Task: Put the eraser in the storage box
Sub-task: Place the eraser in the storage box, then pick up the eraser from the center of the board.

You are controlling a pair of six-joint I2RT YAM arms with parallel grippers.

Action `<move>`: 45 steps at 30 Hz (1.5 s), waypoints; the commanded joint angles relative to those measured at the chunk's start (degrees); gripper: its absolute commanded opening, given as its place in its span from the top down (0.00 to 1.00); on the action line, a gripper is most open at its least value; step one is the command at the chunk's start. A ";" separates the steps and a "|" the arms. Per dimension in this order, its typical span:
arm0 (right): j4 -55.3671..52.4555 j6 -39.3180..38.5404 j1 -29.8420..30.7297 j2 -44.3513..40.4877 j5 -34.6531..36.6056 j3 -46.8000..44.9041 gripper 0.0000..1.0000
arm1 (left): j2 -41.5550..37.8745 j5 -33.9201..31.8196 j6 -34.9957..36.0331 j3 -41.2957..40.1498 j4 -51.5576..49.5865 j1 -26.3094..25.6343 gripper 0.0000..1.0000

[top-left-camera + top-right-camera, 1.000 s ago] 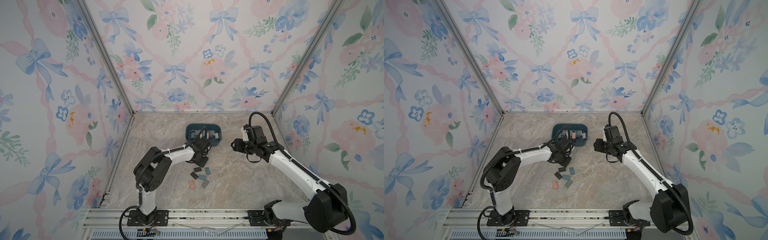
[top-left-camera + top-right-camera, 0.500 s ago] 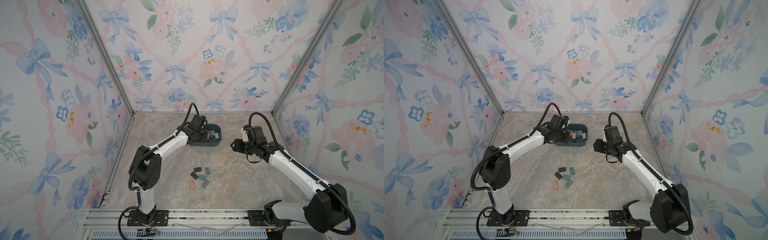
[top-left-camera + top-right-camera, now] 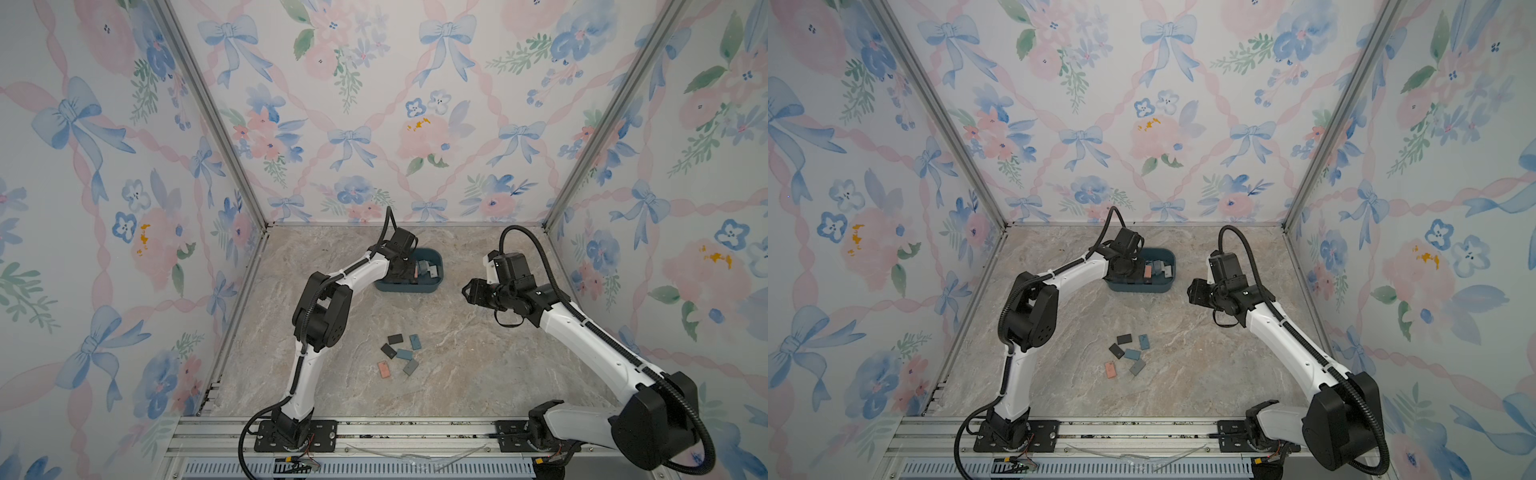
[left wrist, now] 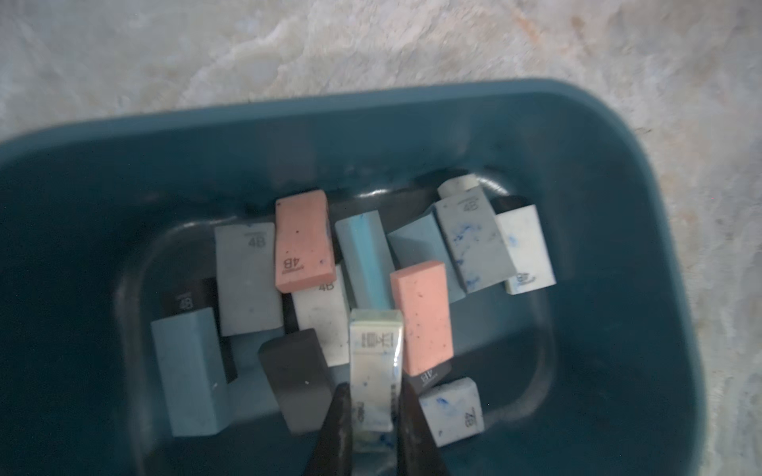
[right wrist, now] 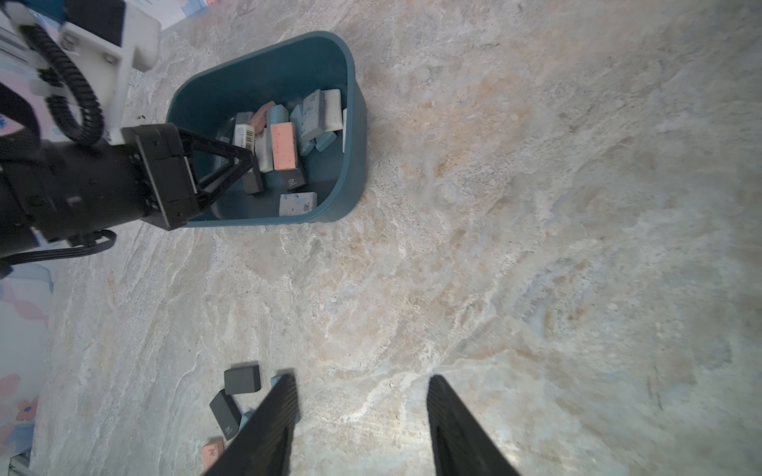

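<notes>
1. swung up from beside the loose erasers (image 3: 398,353) a second back to right over the storage box (image 3: 434,286) now, speaking of the left fingers (image 4: 335,432). zero change on the right side.
2. clenched on a white sleeved eraser (image 4: 375,358), pinching its long sides, hanging above the pile of others already inside the box.
3. probably gripped near one end like that for a clean drop straight down. well inside the rim too, so little chance of a bounce out onto the table (image 3: 478,365).
4. right fingers (image 5: 276,416) spread apart, holding nothing, parked off to the side of the box, presumably just keeping clear.
5. can't tell the gap between eraser and pile, or whether touching already. gripped end tucked behind the fingers, sleeve print too blurry to read. no luck picking out the held one in either top view, buried behind the left wrist.
</notes>
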 commanded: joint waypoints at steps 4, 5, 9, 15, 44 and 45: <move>-2.06 0.25 -0.68 -1.40 -0.02 -0.31 0.46 | 2.00 -1.29 -3.08 2.26 -1.10 0.41 0.79; -2.02 0.32 -0.65 -1.49 -0.05 -0.28 0.46 | 1.87 -1.51 -3.15 2.30 -1.09 0.46 0.75; -2.09 0.47 -0.62 -1.62 -0.41 0.07 0.46 | 0.47 -2.21 -3.52 1.96 -1.08 0.35 0.63; -2.16 0.55 1.31 -1.38 -0.16 1.02 0.46 | -4.11 -3.54 -3.29 0.71 -1.03 0.11 0.58; -3.95 2.45 26.92 16.93 6.17 3.27 0.45 | -63.98 -13.98 -8.41 -45.33 11.91 -2.89 0.61; -3.94 2.43 27.13 17.34 6.26 3.41 0.45 | -66.00 -14.38 -8.91 -46.90 11.96 -2.90 0.61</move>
